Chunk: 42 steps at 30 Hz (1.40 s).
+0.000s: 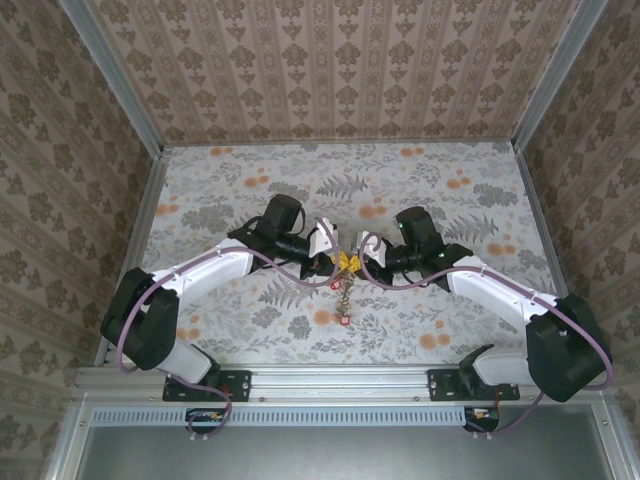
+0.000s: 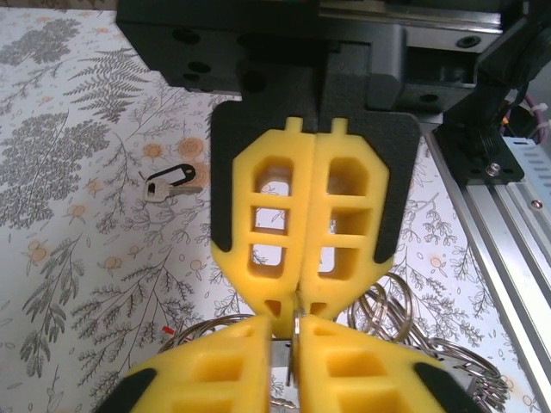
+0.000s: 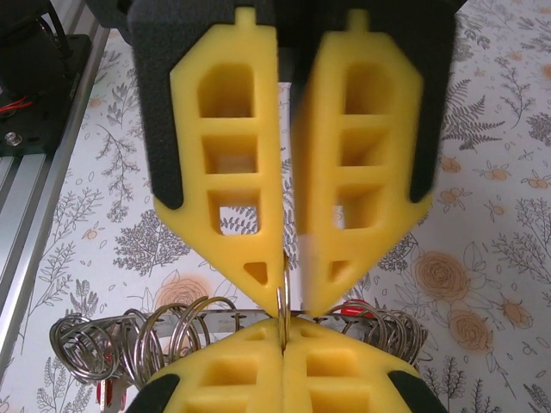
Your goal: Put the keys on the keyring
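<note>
Plainly a two-handed hold, tip to tip, above the middle of the table [image 1: 250, 185]. On the right pincer [image 3: 282, 334]: jaws clenched flat together, nipping the thin wire of the keyring [image 3: 281, 301] right at the seam. Done so, probably, to fix the ring edge-on and steady in the air, with the wire reachable from the other side. On the left pincer [image 3: 293, 297]: jaws set narrowly apart, straddling the same wire from the opposite direction; cannot tell whether gripping it, gripping a key, or merely set beside it, given the pale blur in the gap. Likely placed there to work at the ring's split and feed something on, though only a guess from the pose. Behind the tips, small metal loops [image 3: 185, 327] and red tags [image 3: 355, 308] strung along the ring, left to hang below the grip and so clear of the jaws. From above, keys [image 1: 345, 295] seen as a string trailing from the meeting point toward the near edge. Flat on the table in the left wrist view, well apart from the ring: a loose key [image 2: 168, 183] with a dark tag beside it, not yet threaded.
</note>
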Each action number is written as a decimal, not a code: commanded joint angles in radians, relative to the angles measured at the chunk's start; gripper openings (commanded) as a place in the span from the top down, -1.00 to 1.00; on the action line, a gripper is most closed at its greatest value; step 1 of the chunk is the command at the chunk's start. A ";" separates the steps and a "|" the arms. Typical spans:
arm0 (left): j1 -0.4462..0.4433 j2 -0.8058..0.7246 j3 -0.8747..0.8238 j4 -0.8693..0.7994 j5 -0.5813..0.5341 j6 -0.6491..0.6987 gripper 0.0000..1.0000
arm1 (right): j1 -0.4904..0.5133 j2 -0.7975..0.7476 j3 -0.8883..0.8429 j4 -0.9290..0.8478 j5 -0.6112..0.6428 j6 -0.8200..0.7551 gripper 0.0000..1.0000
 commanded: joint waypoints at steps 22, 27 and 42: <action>0.016 -0.039 -0.026 -0.001 0.023 0.013 0.68 | -0.001 -0.012 0.016 0.082 -0.069 0.033 1.00; 0.013 -0.032 -0.019 0.025 0.038 -0.003 0.64 | -0.001 -0.004 0.022 0.079 -0.070 0.035 1.00; 0.001 -0.031 -0.012 0.044 0.050 -0.011 0.75 | -0.001 0.002 0.025 0.082 -0.065 0.043 1.00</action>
